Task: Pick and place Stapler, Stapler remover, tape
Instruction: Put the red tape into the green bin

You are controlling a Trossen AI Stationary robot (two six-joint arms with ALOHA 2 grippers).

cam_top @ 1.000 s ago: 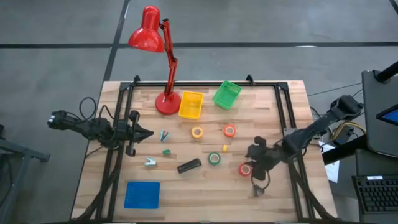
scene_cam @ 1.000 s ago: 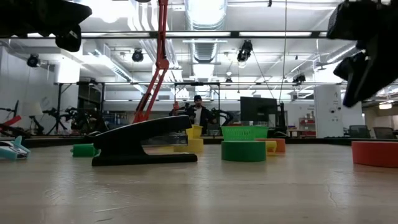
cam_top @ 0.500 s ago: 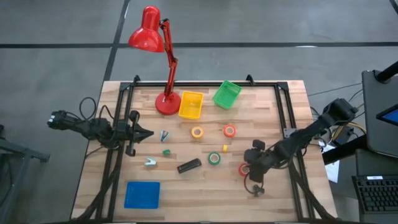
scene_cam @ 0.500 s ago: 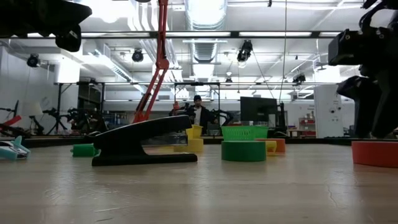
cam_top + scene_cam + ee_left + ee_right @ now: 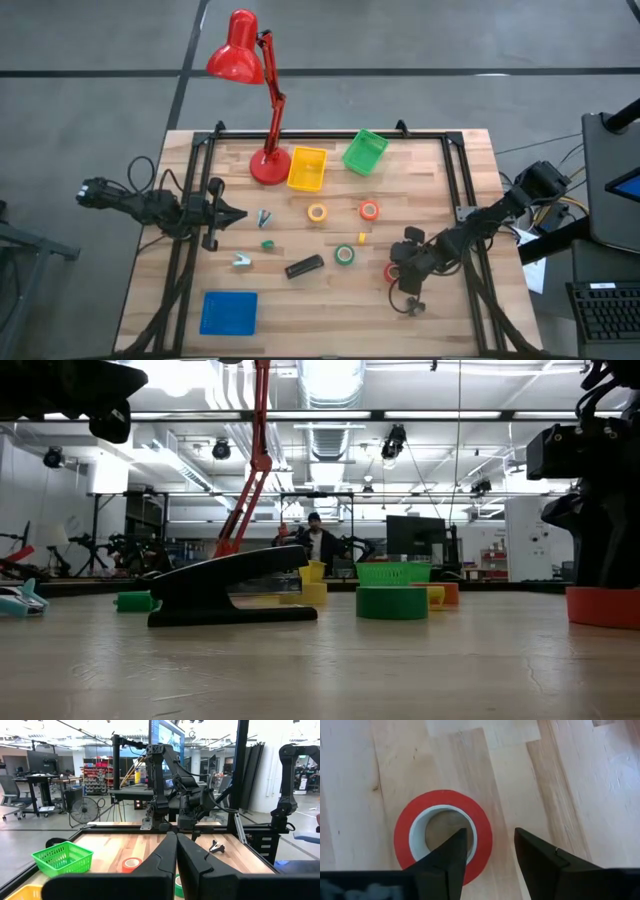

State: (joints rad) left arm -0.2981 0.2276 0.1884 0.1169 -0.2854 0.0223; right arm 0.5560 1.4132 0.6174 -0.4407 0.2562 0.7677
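Planks of pale wood form the table [image 5: 440, 170]. Right gripper [image 5: 490, 852] hangs parted over the red tape roll [image 5: 443, 834], one finger above its hollow core, gripping nothing. Left gripper [image 5: 176, 854] waits closed. Matte black oblong stapler [image 5: 304, 266] lies mid-table.

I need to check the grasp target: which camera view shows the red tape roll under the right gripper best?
The right wrist view: the red tape roll sits left of centre in it, hole visible. The high view mostly hides it; the low view shows its side only.
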